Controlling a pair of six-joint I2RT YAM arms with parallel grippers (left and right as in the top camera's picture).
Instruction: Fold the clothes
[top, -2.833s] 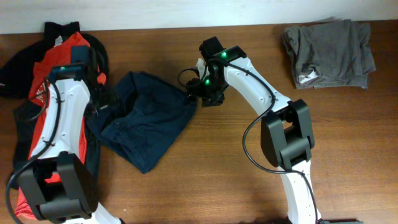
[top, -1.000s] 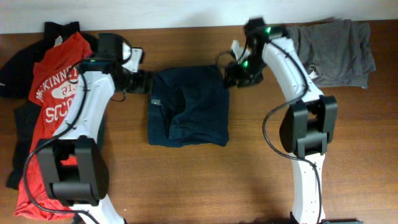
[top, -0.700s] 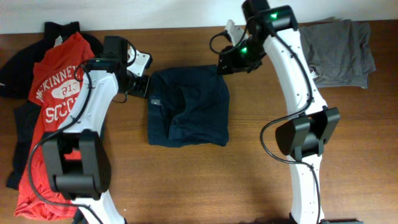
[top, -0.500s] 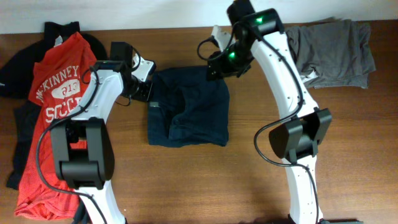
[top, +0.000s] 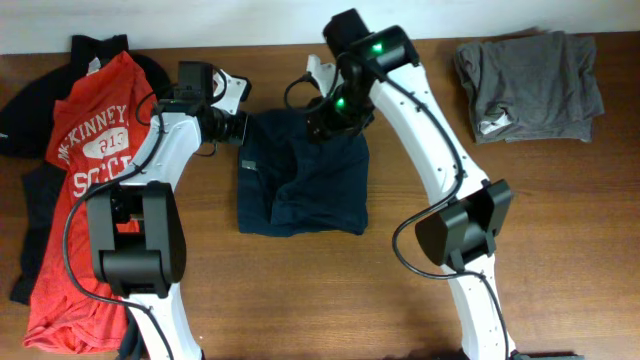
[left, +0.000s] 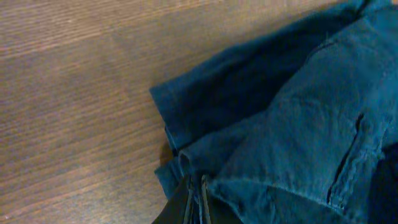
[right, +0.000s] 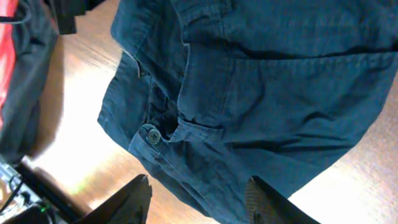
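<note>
Shorts (top: 303, 175) central, other garments off to the sides.
They lie at the table's (top: 560, 250) centre; T-shirt (top: 80, 170) at 9 o'clock, overlying further pieces (top: 22, 115); folded garment (top: 530, 80) at 2 o'clock, well apart.

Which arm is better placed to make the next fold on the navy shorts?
Left, probably. The left gripper is shut but empty, low beside a corner of the navy shorts; the right gripper hangs open above the fabric, holding nothing.

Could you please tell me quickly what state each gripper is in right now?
Left gripper: closed, holding nothing.
Right gripper: open, holding nothing.
</note>
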